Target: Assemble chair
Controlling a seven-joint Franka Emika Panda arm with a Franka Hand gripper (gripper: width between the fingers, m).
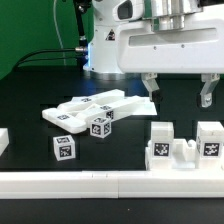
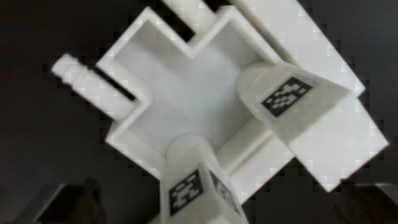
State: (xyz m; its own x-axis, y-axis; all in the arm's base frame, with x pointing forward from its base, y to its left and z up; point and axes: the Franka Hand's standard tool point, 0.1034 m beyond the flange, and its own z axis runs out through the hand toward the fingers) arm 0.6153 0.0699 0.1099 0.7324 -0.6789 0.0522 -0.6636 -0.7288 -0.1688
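Observation:
The chair lies in loose white pieces on the black table. Flat slabs are piled mid-table, with a tagged square block leaning on them and another block nearer the front. A taller tagged group stands by the rail at the exterior view's right. My gripper hangs open above that side with nothing between its fingers. In the wrist view a notched flat panel lies far below with two tagged blocks on it; my gripper touches none of them.
A long plain white border rail runs along the front. The white robot base with black cables stands at the back. A small white piece sits at the exterior view's left edge.

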